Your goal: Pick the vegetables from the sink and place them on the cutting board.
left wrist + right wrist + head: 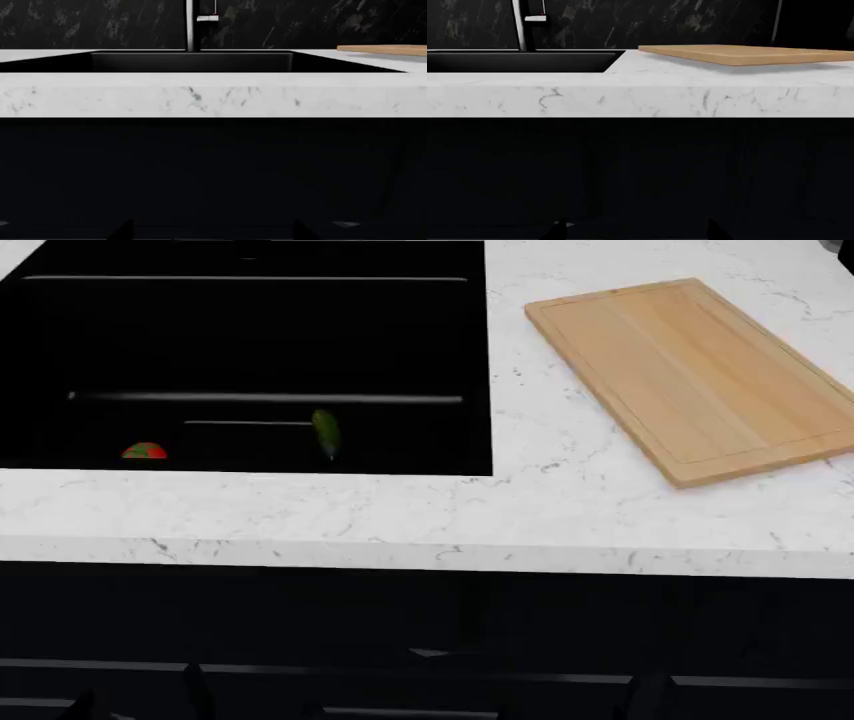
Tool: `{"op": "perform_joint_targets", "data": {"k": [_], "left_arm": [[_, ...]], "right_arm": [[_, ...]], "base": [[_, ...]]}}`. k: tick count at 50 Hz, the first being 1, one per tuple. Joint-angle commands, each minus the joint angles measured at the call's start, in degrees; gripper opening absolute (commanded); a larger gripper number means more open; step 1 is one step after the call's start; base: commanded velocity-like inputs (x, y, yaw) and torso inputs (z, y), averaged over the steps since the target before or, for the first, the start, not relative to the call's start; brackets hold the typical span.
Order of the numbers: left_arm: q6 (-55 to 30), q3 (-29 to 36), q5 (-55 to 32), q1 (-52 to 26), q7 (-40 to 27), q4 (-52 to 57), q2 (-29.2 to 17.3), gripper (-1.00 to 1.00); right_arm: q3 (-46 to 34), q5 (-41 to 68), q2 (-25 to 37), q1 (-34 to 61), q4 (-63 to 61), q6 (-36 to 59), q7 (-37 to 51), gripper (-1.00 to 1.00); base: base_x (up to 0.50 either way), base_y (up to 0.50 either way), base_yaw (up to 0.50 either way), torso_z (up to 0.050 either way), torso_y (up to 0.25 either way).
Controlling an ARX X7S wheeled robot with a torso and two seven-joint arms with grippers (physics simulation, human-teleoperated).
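Note:
In the head view the red tomato [144,451] and the dark green cucumber [326,432] lie on the bottom of the black sink [267,340], near its front wall. The wooden cutting board [694,370] lies empty on the marble to the right of the sink. Both grippers hang low in front of the dark cabinet, below the counter edge. My left gripper [212,232] and right gripper [637,232] each show two dark fingertips wide apart, open and empty. The vegetables are hidden in both wrist views.
The white marble counter [400,515] has a thick front edge between the grippers and the sink. A chrome faucet [191,25] stands behind the sink against a black marbled wall. The board's edge shows in the left wrist view [383,49] and the right wrist view [740,54].

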State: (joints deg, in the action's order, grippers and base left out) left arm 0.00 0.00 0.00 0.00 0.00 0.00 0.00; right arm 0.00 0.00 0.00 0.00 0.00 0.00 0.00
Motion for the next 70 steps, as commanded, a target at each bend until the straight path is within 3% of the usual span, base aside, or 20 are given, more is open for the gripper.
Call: {"op": "perform_joint_targets", "data": {"k": [1,13,48,51,53,54,61,66,70], "left_arm": [[-0.3,0.2,0.0,0.4,-0.2,0.7,-0.1,1.0],[1.2,3.5,-1.3,0.3,-3.0,0.6,-2.8,1.0],[2.1,6.9,-1.7,0.5,-7.3,0.4,-5.5,1.0],[1.6,7.7,-1.8,0.0,-6.7,-0.7,-5.9,1.0],[1.7,8.6,-2.4,-0.9,-5.1,-0.2,-6.6,1.0],[-0.7,9.7,-3.9,-1.5,-2.3,2.3,-7.6,1.0],[-19.1,10.1,-1.8,-11.9,-3.8,15.8,-8.8,1.0],[-31.0,8.2,-3.5,-23.1,-3.9,19.1,-8.5,1.0],[-35.3,8.5,-2.3,-31.8,-4.6,14.1,-8.6,1.0]], "right_arm": [[-0.3,0.0,0.2,-0.5,-1.1,0.6,0.3,1.0],[-2.5,2.4,2.4,-0.1,-0.9,1.4,4.1,1.0],[-5.0,8.1,5.0,-0.4,-0.6,-0.6,5.8,1.0],[-3.1,12.7,5.0,0.7,-0.5,5.8,5.9,1.0],[-5.7,10.2,7.4,1.8,-9.7,18.1,8.9,1.0],[-7.2,10.1,9.1,1.9,-14.0,21.0,7.6,1.0],[-2.5,14.3,15.4,14.5,-33.2,48.0,11.4,1.0],[-2.7,15.8,18.4,28.1,-31.0,60.9,11.0,1.0],[-4.8,15.2,19.0,36.9,-24.2,63.7,10.4,1.0]], "base": [[0.0,0.0,0.0,0.0,0.0],[0.0,0.0,0.0,0.0,0.0],[0.0,0.5,0.0,0.0,0.0],[0.0,0.33,0.0,0.0,0.0],[0.0,0.0,0.0,0.01,0.0],[0.0,0.0,0.0,0.05,0.0],[0.0,0.0,0.0,0.05,0.0],[0.0,0.0,0.0,0.05,0.0],[0.0,0.0,0.0,0.05,0.0]]}}
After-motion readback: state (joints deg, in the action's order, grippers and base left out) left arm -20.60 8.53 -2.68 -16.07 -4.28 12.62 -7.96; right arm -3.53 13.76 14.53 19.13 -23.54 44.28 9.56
